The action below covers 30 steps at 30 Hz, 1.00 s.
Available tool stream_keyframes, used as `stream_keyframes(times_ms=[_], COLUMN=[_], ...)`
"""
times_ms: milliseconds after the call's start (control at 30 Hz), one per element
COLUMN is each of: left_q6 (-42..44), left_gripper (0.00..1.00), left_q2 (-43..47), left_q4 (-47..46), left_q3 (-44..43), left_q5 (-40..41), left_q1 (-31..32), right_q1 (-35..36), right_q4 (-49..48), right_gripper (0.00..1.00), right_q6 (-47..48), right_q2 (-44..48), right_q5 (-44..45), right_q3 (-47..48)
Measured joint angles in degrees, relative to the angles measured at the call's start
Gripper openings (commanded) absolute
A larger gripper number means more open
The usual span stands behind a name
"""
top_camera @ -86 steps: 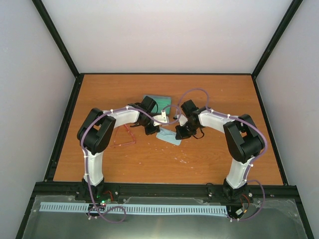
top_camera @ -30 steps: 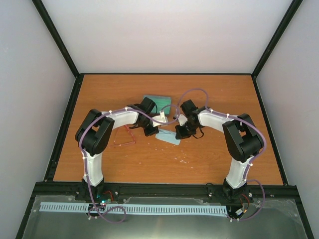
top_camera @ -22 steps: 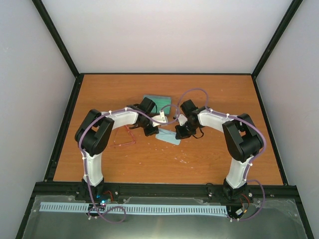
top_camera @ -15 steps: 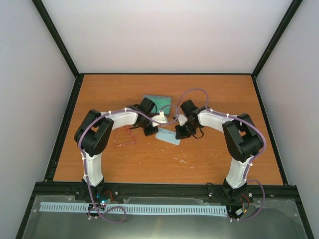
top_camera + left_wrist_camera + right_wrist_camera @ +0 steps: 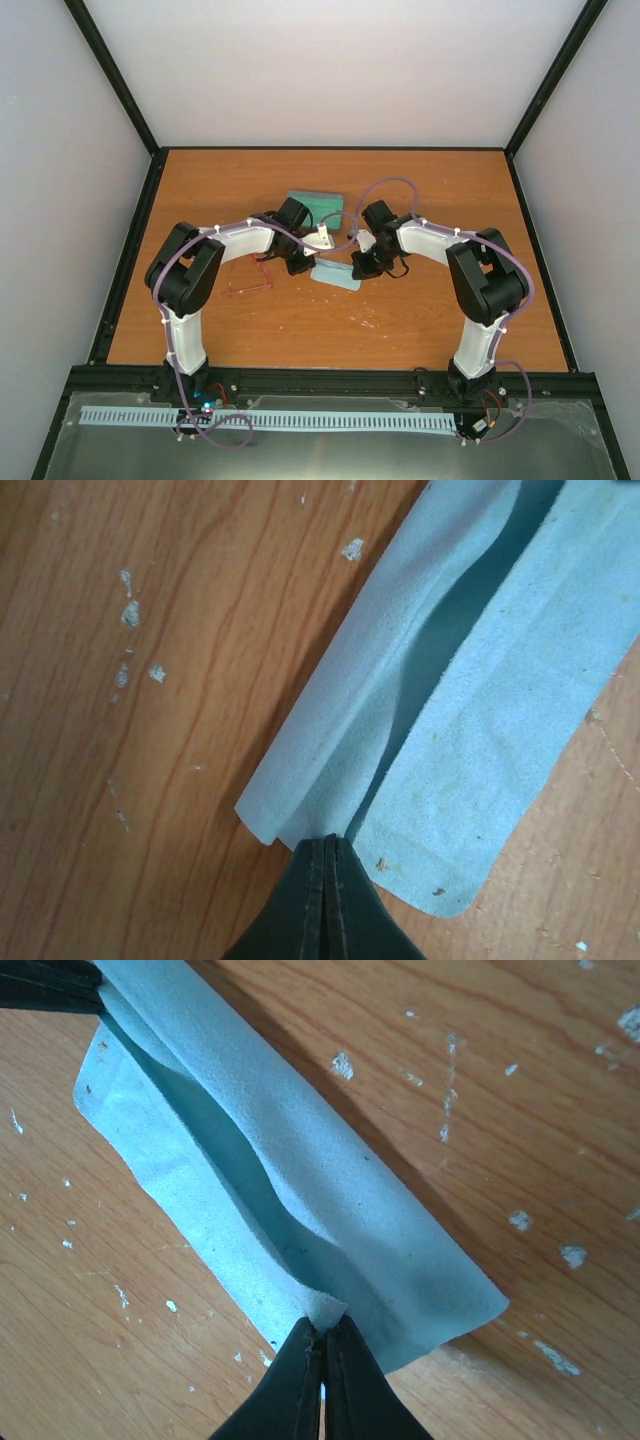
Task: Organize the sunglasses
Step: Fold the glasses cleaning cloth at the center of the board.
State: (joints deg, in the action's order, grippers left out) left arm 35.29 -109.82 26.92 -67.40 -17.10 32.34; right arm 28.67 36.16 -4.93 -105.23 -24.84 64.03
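The sunglasses (image 5: 250, 279), thin red-pink wire frames, lie on the table left of the cloth, partly under my left arm. A light-blue cloth (image 5: 338, 276) lies between both grippers, doubled lengthwise into a long strip (image 5: 470, 670) (image 5: 300, 1180). My left gripper (image 5: 308, 264) (image 5: 328, 842) is shut on the cloth's fold at one end. My right gripper (image 5: 358, 268) (image 5: 323, 1328) is shut on a pinch of the cloth's edge at the other end. The left gripper's dark fingertips (image 5: 45, 985) show at the top left of the right wrist view.
The grey-blue case (image 5: 316, 204) with green lining lies open just behind the two grippers. The wooden table (image 5: 420, 330) carries small white flecks. Black frame rails (image 5: 130, 240) border the table, with white walls beyond.
The left arm's elbow has swung slightly left and lower. Both grippers and the cloth have stayed almost in place, still pinched at both ends.
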Motion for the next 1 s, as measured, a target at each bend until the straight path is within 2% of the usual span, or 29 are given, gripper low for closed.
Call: stream_keyframes(times_ms=[400,500,633,700,800,867,1000], left_q6=[-1.0,-1.4,-1.8,-1.9,-2.0,-2.2,-2.2], left_gripper=[0.01,0.10,0.14,0.13,0.06,0.06,0.14], left_q2=[2.1,2.1,2.1,2.1,2.0,1.9,1.9], left_q4=[0.7,1.4,2.3,2.6,2.7,2.7,2.6], left_q3=[0.2,0.2,0.1,0.1,0.0,0.0,0.0], left_q5=[-0.1,-0.2,-0.2,-0.1,0.1,0.2,0.5], left_q1=[0.0,0.0,0.0,0.0,0.0,0.0,0.0], right_q1=[0.0,0.0,0.0,0.0,0.0,0.0,0.0], right_q4=[0.0,-0.2,-0.6,-0.9,-1.2,-1.3,-1.3], right_gripper=[0.03,0.03,0.03,0.03,0.03,0.03,0.03], right_q6=[0.0,0.0,0.0,0.0,0.0,0.0,0.0], right_q2=[0.0,0.0,0.4,0.4,0.4,0.4,0.4], right_q5=[-0.2,-0.3,-0.3,-0.5,-0.6,-0.7,-0.7], right_q3=[0.0,-0.1,-0.6,-0.6,-0.6,-0.6,-0.6])
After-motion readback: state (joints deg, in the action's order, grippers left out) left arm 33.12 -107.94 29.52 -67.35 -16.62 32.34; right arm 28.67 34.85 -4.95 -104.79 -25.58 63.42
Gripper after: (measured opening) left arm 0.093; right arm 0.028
